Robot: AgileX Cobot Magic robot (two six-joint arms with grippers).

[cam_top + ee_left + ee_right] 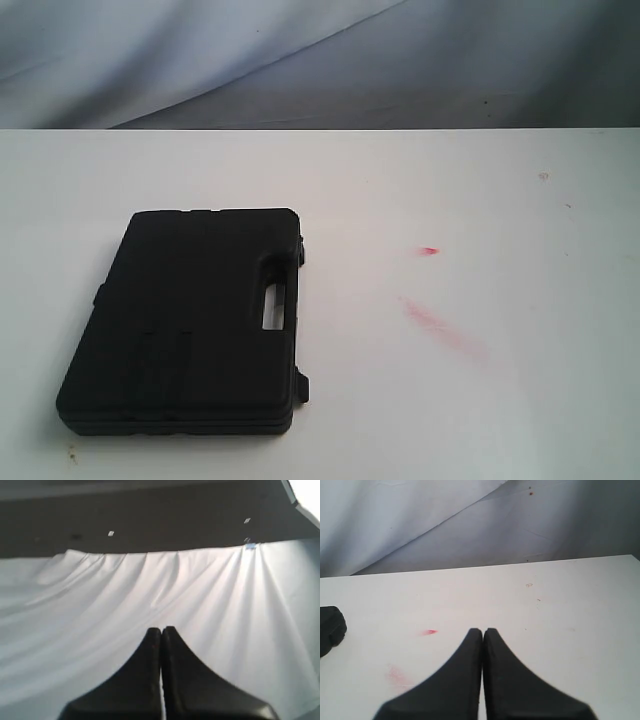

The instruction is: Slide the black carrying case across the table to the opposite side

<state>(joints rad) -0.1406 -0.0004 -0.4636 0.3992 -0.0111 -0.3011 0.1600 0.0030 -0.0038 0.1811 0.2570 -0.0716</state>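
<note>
The black case (190, 320) lies flat on the left part of the white table (480, 400), its slotted handle cutout facing the table's middle. Neither arm shows in the exterior view. In the right wrist view my right gripper (483, 630) is shut with nothing between its fingers, above the table, and only a corner of the case (330, 627) shows at that picture's edge, well apart from the fingertips. My left gripper (161, 629) is shut and empty too, with only draped white cloth (150, 595) in front of it; the case is out of that view.
Pinkish-red smears (440, 325) mark the table right of the middle, with a small red spot (428, 250) above them. A grey-white cloth backdrop (320, 60) hangs behind the table's far edge.
</note>
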